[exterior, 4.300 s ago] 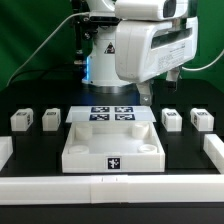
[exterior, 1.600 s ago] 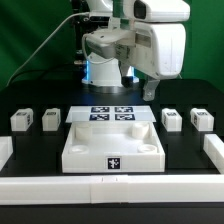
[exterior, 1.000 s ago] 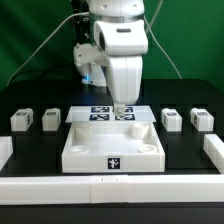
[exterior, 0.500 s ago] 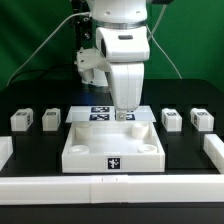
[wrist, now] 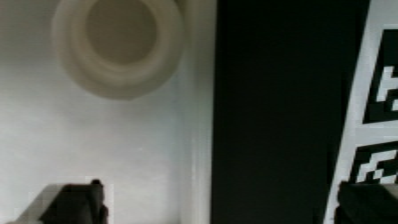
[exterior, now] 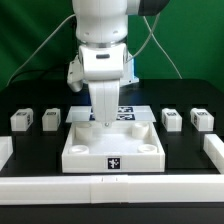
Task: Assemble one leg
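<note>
Four small white legs lie on the black table: two at the exterior view's left [exterior: 21,120] [exterior: 52,118] and two at its right [exterior: 172,118] [exterior: 200,119]. My gripper [exterior: 103,121] points down over the back edge of the large white tray-like piece [exterior: 110,150], left of its middle and far from every leg. In the wrist view the gripper [wrist: 222,208] is open and empty. One dark finger [wrist: 71,204] hangs over the white piece below a round corner socket [wrist: 116,48]; the other hangs over the tagged board. No leg shows in the wrist view.
The marker board [exterior: 127,112] lies flat just behind the tray-like piece and also shows in the wrist view [wrist: 374,100]. White rails run along the front [exterior: 110,187] and at both sides [exterior: 5,150] [exterior: 214,150]. The arm's base stands at the back centre.
The arm has swung from the exterior view's right to its middle, then shifted left and lower over the tray-like piece's back edge. All legs are unmoved.
</note>
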